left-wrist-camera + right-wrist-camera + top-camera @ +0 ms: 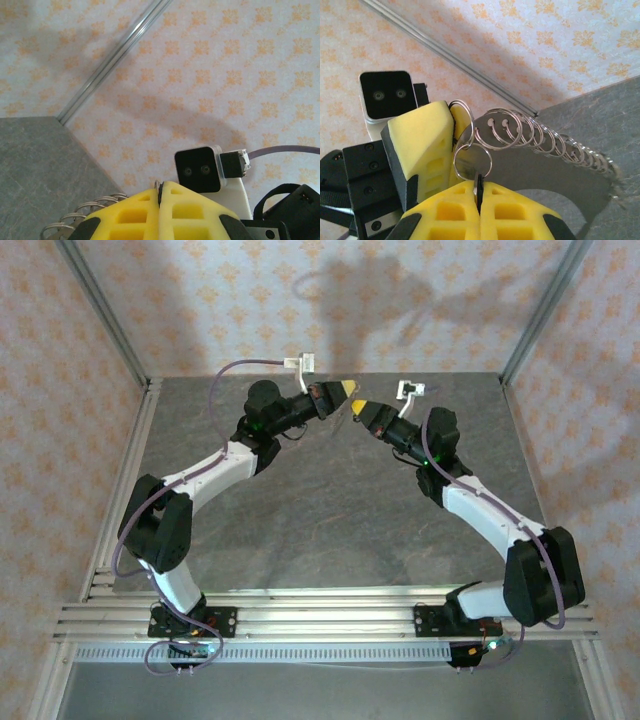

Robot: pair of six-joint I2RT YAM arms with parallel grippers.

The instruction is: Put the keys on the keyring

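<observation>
Right gripper point(479, 200) is pinching, jaws fully shut, a thin dark sliver that I take for the key point(480, 182). Just above its tips the keyring point(492, 161) is standing as a pale wire loop. Left gripper point(160, 199), likewise shut, is clamping the loop's upper part, and the chain point(540, 135) of linked rings is trailing away from it toward the grey table point(605, 115). Threading appears to be the step in hand. Next, the key's hole probably needs guiding onto the wire; whether it is on yet I cannot tell. Both arms are reaching up and inward, holding the work tip to tip above the table's far middle.
</observation>
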